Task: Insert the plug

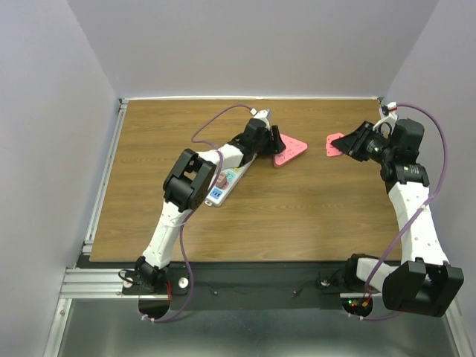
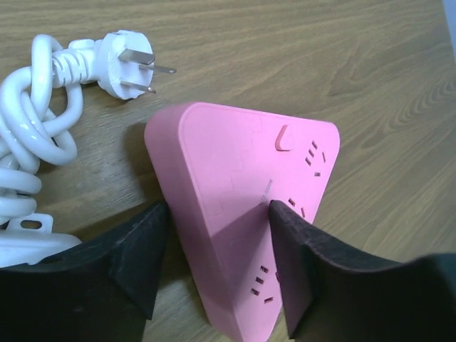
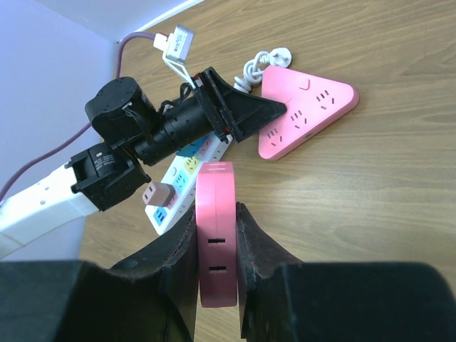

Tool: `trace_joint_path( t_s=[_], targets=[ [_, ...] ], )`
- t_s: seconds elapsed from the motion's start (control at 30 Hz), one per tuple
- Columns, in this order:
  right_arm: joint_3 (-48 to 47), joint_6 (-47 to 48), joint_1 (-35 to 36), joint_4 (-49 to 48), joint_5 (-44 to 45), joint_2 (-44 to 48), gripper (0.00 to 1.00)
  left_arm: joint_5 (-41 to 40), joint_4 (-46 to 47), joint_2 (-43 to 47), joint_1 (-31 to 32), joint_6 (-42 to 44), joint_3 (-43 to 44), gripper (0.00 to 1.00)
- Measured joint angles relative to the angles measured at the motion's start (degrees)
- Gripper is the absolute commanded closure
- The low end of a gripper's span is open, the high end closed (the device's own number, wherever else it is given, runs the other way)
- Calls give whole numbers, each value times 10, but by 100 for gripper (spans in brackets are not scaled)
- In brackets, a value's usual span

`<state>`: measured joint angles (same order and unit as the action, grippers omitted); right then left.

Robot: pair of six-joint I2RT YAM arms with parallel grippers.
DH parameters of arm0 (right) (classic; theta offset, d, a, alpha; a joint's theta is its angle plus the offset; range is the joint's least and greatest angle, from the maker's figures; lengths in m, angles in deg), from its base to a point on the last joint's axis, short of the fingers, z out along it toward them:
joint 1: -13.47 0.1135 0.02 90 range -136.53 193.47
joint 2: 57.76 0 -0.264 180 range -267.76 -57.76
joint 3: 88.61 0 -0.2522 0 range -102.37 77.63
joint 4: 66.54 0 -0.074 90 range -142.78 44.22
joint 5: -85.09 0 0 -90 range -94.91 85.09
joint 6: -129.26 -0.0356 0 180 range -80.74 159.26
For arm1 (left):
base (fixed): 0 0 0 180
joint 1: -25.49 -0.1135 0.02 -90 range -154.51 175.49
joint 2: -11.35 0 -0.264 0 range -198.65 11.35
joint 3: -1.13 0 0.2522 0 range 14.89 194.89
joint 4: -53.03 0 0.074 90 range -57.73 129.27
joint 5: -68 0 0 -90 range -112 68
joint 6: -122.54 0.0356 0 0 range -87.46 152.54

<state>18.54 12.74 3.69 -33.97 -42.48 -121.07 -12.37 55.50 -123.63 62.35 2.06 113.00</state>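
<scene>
A pink triangular power strip (image 1: 290, 151) lies flat on the wooden table, also in the left wrist view (image 2: 242, 185) and the right wrist view (image 3: 306, 107). My left gripper (image 1: 274, 140) straddles its near corner, with one finger (image 2: 142, 249) against its side and the other against its top face, closing on it. My right gripper (image 1: 351, 144) is shut on a flat pink plug body (image 3: 216, 235), held on edge above the table, to the right of the strip. Two slots show on its edge, and its prongs are hidden. It shows in the top view (image 1: 335, 144).
A white plug (image 2: 122, 64) on a coiled white cable (image 2: 32, 121) lies just behind the pink strip. A white power strip with coloured sockets (image 1: 227, 182) lies under the left arm, with a small dusty-pink adapter (image 3: 158, 194) in it. Walls enclose three sides.
</scene>
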Motion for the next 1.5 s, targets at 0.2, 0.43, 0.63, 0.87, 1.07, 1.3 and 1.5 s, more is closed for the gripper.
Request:
trace_joint_path(
  t_s=[0.2,0.43,0.63,0.87,1.07,1.3,1.5],
  targets=[
    [0,2,0,3,-4,3,100,26,70,12,-4,-34,-35,70],
    [0,2,0,3,-5,4,100,33,116,48,-3,-45,-95,100],
    [3,6,0,2,-3,4,99,29,156,97,-3,-58,-187,100],
    [45,10,0,2,12,-6,100,-18,193,207,6,-74,-349,100],
    [80,7,9,0,33,-9,100,-99,193,300,45,-85,-457,100],
    [85,-5,91,-18,82,-32,100,-150,200,359,101,-124,-535,100],
    [114,-14,137,-35,111,-44,100,-166,204,381,125,-156,-567,47]
  ],
)
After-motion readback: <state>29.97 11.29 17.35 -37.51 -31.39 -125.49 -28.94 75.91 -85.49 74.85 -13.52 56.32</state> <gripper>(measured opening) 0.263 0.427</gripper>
